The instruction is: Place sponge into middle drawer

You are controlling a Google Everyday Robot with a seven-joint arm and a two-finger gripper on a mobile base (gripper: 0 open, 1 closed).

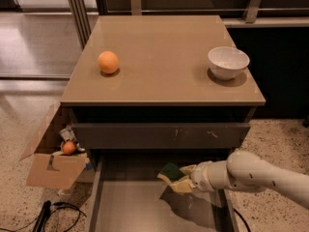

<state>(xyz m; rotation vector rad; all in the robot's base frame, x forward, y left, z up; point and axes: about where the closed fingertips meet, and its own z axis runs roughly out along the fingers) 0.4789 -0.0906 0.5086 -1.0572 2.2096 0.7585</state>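
Green-faced wavy sponge [170, 172] gripped by end effector [184, 180] over smooth middle drawer [128, 208].

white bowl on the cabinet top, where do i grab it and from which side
Pinch the rim of the white bowl from above, one finger inside and one outside: it stands upright and open, and its round wall looks too wide to span. The gripper is low over the middle drawer, shut on the sponge.

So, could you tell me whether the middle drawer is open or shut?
Open: the middle drawer is pulled out, plain floor showing; the gripper holds the sponge above it.
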